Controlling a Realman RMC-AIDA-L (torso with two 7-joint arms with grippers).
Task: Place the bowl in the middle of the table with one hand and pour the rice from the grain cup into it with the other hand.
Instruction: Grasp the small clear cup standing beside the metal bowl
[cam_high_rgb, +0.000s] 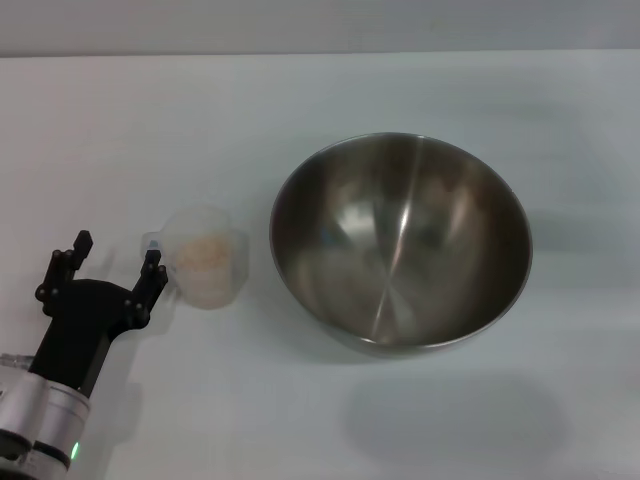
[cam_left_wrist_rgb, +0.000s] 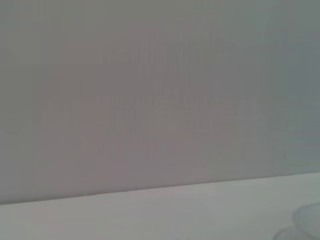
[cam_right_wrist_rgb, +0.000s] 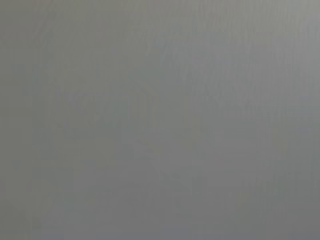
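Head view, left tool (cam_high_rgb: 117, 258) spread beside grain cup (cam_high_rgb: 205, 257)

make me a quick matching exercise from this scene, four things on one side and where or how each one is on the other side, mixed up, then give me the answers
Things:
1. bowl
2. grain cup
3. rice
4. left gripper

Descriptions:
A. inside the clear plastic container
B. open, at the table's near left, one fingertip by the cup's handle
C. upright and empty, right of the cup
D. standing on the table between the gripper and the steel vessel

Pairs: 1-C, 2-D, 3-A, 4-B
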